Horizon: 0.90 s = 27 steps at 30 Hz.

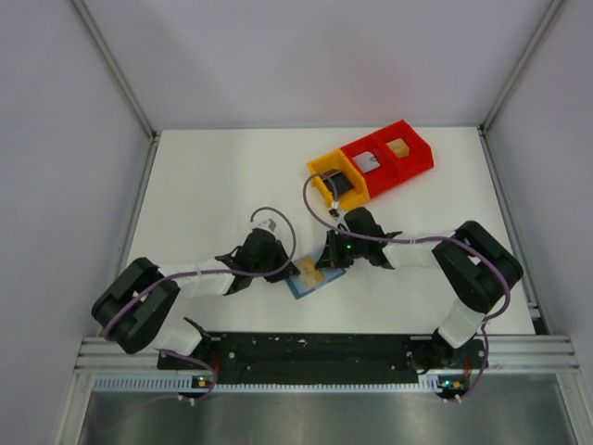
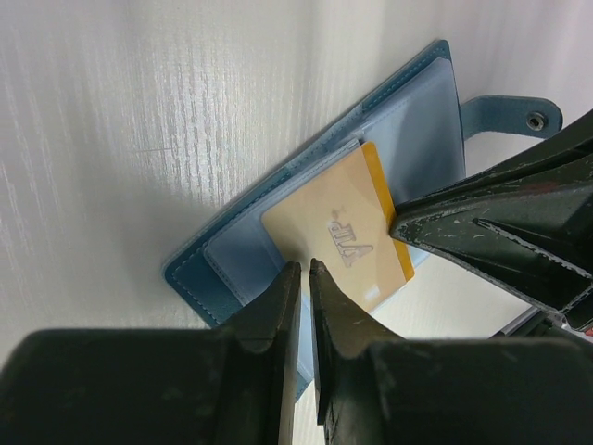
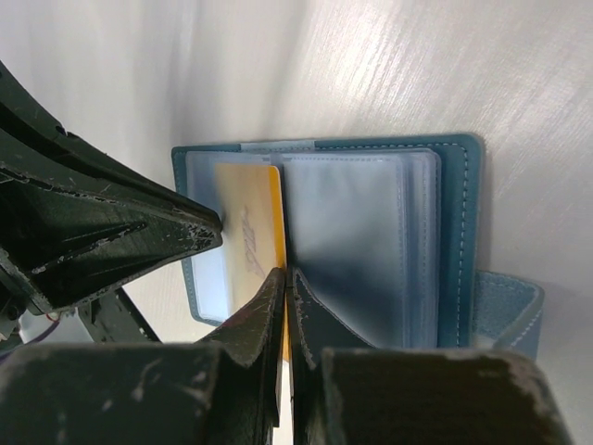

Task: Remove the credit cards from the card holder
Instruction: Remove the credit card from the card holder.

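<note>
The teal-blue card holder (image 1: pixel 301 289) lies open on the white table between my two grippers, its clear sleeves (image 2: pixel 232 250) facing up. A tan-yellow credit card (image 2: pixel 334 222) sticks slightly out of a sleeve and lies flat on the holder (image 3: pixel 459 232). My left gripper (image 2: pixel 304 267) is closed to a thin slit, its tips resting on the card's near edge with nothing seen between them. My right gripper (image 3: pixel 288 272) is shut, its tips pressing on the holder along the card's (image 3: pixel 246 232) yellow edge.
A yellow bin (image 1: pixel 324 171) and a red bin (image 1: pixel 412 139) stand joined at the back right. Cards lie inside them: a dark one (image 1: pixel 345 185), a pale one (image 1: pixel 368 162) and a tan one (image 1: pixel 398 146). The holder's tab (image 2: pixel 510 111) points away from my left gripper.
</note>
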Available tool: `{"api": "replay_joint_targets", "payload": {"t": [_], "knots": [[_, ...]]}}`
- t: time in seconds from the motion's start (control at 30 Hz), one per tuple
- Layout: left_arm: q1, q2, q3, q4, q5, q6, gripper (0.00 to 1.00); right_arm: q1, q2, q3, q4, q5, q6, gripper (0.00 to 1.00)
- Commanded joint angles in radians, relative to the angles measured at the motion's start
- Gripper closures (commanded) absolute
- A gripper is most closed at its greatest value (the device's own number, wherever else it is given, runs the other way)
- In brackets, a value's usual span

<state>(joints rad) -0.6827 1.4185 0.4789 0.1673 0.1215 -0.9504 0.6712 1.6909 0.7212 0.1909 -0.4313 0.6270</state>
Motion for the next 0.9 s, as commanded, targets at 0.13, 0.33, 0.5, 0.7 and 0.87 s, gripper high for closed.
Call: {"api": "replay_joint_targets", "payload": {"t": [0.13,0.33,0.5,0.7,0.87], "knots": [[0.0,0.033,-0.002,-0.109,-0.046,0.035,0.86,-0.028,-0.037,0.006,-0.039,0.098,-0.041,1.0],[0.0,0.03,-0.002,-0.117,-0.049,0.038,0.86,-0.039,-0.049,-0.003,-0.047,0.109,-0.049,1.0],[-0.002,0.025,-0.002,-0.117,-0.051,0.039,0.86,-0.044,-0.042,0.006,-0.024,0.027,-0.064,0.97],[-0.002,0.025,-0.003,-0.114,-0.048,0.039,0.86,-0.044,-0.007,0.012,-0.004,-0.026,-0.055,0.86],[-0.002,0.028,-0.002,-0.111,-0.043,0.041,0.86,-0.042,0.018,0.014,0.021,-0.063,-0.043,0.84]]}}
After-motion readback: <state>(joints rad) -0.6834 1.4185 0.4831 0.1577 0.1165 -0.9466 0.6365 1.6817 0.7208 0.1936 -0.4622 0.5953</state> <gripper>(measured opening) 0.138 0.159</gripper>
